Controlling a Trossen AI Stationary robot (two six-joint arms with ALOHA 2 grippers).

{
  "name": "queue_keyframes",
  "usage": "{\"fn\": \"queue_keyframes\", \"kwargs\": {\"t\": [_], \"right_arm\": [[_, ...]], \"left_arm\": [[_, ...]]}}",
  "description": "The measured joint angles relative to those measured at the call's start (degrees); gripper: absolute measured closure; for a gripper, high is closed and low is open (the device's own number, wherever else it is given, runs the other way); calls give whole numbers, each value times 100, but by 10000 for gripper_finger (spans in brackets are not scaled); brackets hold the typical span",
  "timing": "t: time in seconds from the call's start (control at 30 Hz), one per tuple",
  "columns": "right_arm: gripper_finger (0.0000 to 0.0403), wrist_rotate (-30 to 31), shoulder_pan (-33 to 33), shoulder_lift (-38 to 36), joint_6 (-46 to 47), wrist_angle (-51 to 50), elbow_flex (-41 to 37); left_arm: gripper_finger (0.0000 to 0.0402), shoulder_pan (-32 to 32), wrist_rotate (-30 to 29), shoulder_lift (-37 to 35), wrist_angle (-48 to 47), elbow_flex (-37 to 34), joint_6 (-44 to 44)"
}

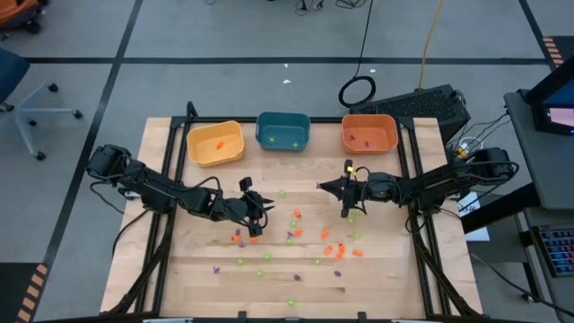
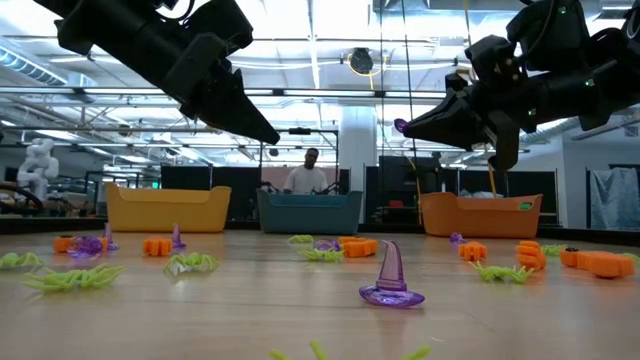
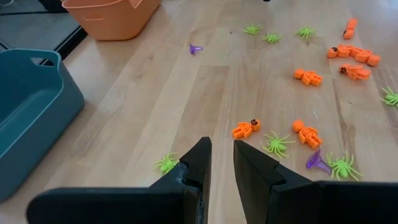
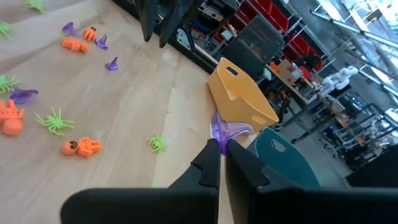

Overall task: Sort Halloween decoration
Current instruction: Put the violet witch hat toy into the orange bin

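Observation:
The Halloween decoration is scattered over the wooden table point(image 1: 179, 269): tiny orange figures point(image 3: 247, 129), green spiders point(image 3: 275, 144) and purple witch hats point(image 2: 390, 280). My right gripper point(image 4: 222, 148) is shut on one purple hat point(image 4: 225, 129), above the table's middle, right of centre point(image 1: 323, 187). My left gripper point(image 3: 222, 152) hovers left of centre point(image 1: 262, 213), tilted down over bare wood. Its fingers stand a narrow gap apart with nothing between them. A green spider point(image 3: 165, 163) lies just beside it. My right gripper pinches the purple hat between its two fingertips, at the hat's lower edge point(image 4: 219, 140). The fingers come nearly level from the table's right side. The hat sticks out past the fingertips, lifted well clear of the table point(image 2: 400, 126).
Three bins stand along the far edge: yellow point(image 1: 215, 144), teal point(image 1: 283, 131) and orange point(image 1: 369, 134), each with a trinket or two inside. Trinkets crowd the table's middle and near half. A person point(image 2: 310, 172) stands behind the table.

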Motion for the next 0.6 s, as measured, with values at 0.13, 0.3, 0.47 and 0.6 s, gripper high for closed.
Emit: {"fn": "queue_keyframes", "kwargs": {"t": [0.13,0.3,0.47,0.6], "right_arm": [[403,0,0,0,281,0,0],[403,0,0,0,734,0,0],[403,0,0,0,1273,2,2],[403,108,3,0,2095,116,3]], "left_arm": [[334,0,0,0,-2,0,0],[334,0,0,0,-2,0,0],[334,0,0,0,-2,0,0],[334,0,0,0,-2,0,0]]}}
